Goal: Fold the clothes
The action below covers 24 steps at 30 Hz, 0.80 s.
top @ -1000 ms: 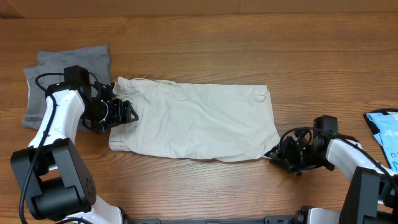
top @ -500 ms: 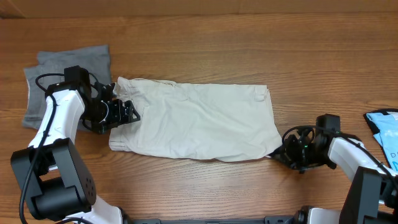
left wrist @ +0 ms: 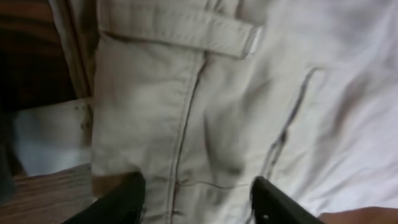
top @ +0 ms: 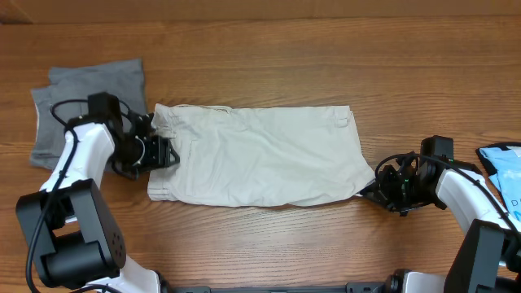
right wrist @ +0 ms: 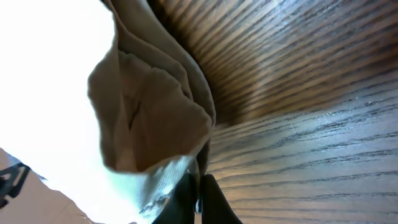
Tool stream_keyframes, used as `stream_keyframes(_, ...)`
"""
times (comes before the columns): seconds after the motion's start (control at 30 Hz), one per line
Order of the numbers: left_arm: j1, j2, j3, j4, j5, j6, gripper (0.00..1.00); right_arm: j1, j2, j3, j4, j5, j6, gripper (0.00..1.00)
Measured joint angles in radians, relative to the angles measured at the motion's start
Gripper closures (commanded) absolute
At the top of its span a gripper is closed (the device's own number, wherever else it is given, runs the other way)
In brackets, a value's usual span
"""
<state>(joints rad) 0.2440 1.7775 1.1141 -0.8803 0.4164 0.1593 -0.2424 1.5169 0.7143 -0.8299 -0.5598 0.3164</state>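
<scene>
Shorts have pulled taut toward the right end effector clamped on their hem; left end effector rests above them, fingers apart.

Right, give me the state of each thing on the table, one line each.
shorts: folded in half lengthwise, near right corner pinched.
left gripper: open, fingers apart over the shorts' left end.
right gripper: shut on the shorts' corner.
grey garment: lying flat at the far left, untouched.
blue item: flat at the right edge, partly out of view.
</scene>
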Motion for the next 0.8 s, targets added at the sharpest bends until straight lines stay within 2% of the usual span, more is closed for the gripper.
stream_keyframes(0.07,0.0,0.0,-0.041,0.037,-0.001,0.002,0.91,0.0,0.0,0.0,-0.002,0.01,-0.001,0.96)
stream_keyframes(0.1,0.0,0.0,-0.054,0.047,-0.002,0.0,0.96,0.0,0.0,0.0,-0.004,0.02,-0.002,0.96)
stream_keyframes(0.4,0.047,-0.001,-0.03,-0.027,0.019,0.005,0.96,-0.019,0.0,0.001,-0.044,0.164,0.033,0.96)
stream_keyframes(0.57,0.099,-0.001,0.031,-0.048,0.027,0.005,0.96,-0.038,0.0,0.001,-0.007,0.186,0.043,0.96)
stream_keyframes(0.8,0.101,-0.001,0.037,-0.068,0.025,0.005,0.96,-0.039,0.0,0.002,0.029,0.201,0.035,0.96)
